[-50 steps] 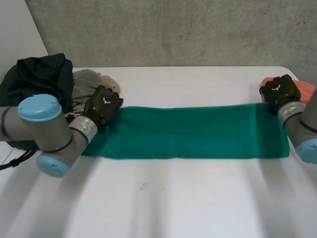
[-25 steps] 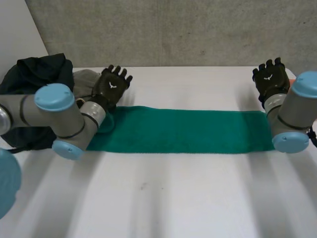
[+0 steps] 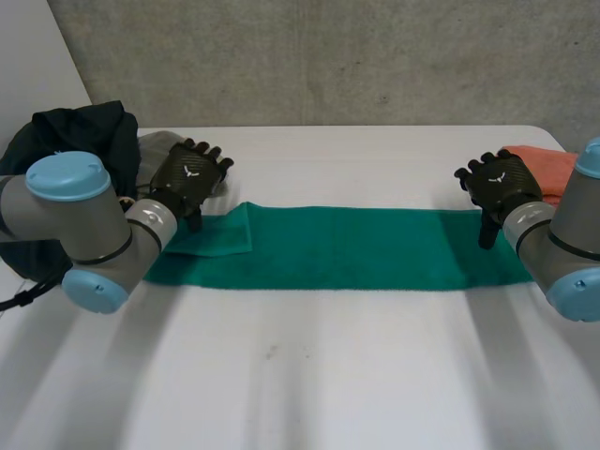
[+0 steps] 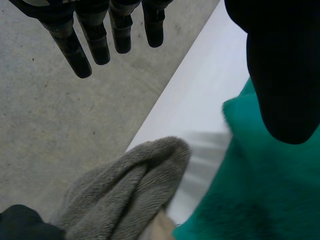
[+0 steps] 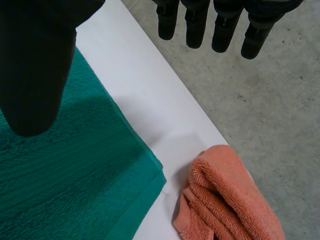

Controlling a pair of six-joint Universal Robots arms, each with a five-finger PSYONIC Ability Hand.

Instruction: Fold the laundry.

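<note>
1. The green towel (image 3: 347,248) lies flat as a long narrow strip on the white table (image 3: 309,375). Its long axis runs side to side across the robot's front, one short end toward each arm.
2. At the left end a corner flap (image 3: 223,232) is folded back onto the towel. The right end runs under the right forearm.
3. The left hand (image 3: 187,178) hangs over the far left corner of the towel. In its wrist view the fingers (image 4: 95,40) are straight and spread, well apart from the thumb (image 4: 280,75), which is over the green cloth; nothing is pinched.
4. The right hand (image 3: 502,187) is over the far right corner, its fingers (image 5: 220,25) likewise straight and parted and its thumb (image 5: 35,65) above the towel, gripping nothing. I cannot tell whether either thumb touches the cloth.
5. A dark garment (image 3: 75,141) is heaped at the table's far left corner, with a grey towel (image 3: 155,145) beside it, just past the green towel's left end. An orange towel (image 3: 548,169) sits at the far right edge, near the green towel's corner but apart from it.
6. A second ago both hands were clenched on the far corners and the strip looked broader. Half a second ago they were raised and open beyond the far edge. Now they are back over the ends, and the folded flap is new.
</note>
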